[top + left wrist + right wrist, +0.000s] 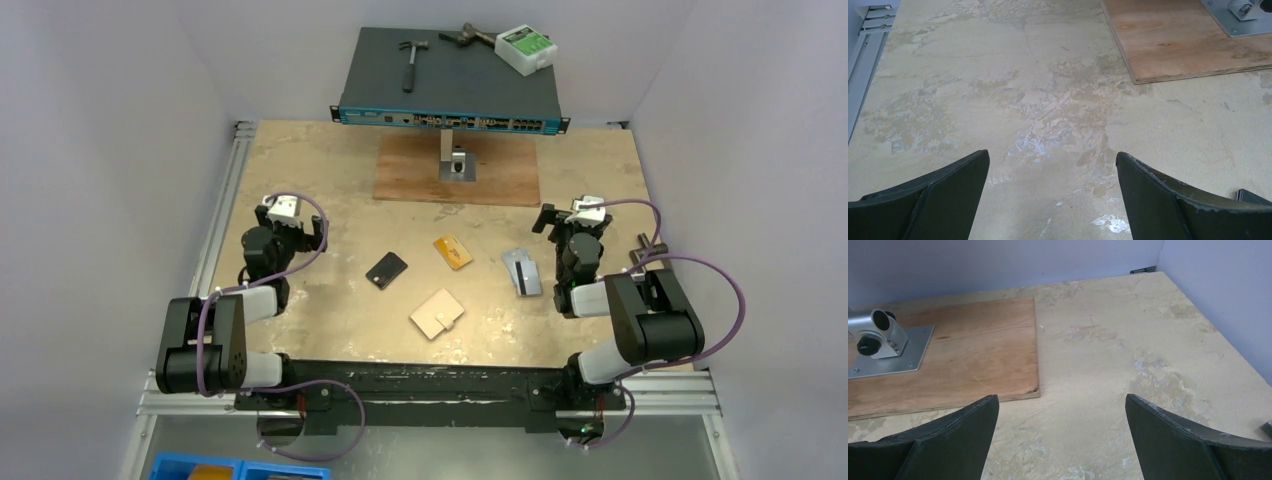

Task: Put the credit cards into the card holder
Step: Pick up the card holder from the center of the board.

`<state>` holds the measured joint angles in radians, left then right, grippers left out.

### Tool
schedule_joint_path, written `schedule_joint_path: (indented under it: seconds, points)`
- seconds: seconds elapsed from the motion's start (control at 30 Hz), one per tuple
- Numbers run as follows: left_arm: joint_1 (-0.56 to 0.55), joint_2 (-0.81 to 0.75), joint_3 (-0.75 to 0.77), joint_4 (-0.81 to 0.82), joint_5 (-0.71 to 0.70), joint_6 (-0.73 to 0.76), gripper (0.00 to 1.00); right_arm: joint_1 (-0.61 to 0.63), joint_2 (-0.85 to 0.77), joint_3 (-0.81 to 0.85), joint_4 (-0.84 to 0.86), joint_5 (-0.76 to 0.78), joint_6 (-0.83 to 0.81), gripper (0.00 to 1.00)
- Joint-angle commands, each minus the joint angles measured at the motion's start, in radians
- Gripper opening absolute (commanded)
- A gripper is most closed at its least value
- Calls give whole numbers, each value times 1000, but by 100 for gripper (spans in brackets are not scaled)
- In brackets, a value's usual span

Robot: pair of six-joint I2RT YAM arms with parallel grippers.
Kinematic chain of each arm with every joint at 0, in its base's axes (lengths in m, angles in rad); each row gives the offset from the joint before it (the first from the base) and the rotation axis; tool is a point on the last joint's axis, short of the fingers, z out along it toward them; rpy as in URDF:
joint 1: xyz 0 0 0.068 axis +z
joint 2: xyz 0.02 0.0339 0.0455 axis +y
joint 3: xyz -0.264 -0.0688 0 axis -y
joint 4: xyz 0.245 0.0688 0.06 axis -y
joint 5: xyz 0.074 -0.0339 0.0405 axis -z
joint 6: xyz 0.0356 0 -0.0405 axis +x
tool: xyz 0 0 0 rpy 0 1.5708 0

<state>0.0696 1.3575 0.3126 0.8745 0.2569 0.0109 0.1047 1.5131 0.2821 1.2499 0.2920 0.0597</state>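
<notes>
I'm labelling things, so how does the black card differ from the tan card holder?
The black card is dark and plain; the card holder is beige-tan with a snap tab. The card holder looks slightly larger than the black card. Both are rectangular and lie flat, askew.

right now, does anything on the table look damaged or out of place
The credit cards lie scattered at different angles near the closed card holder, and a hammer rests oddly atop the network switch; the tabletop looks worn.
</notes>
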Motion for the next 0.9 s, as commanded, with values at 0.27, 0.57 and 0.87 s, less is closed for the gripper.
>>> schedule_joint_path:
  seconds: [0.27,0.57,0.87]
  points:
    - [-5,-5,0,51,3,-15,100,1,-78,100,-144,88,2,99]
    - [13,-41,517,-900,-29,14,100,-69,-103,650,-1356,188,698,99]
    - [4,-113,682,-1436,191,169,100,230,-329,464,-1299,39,478,99]
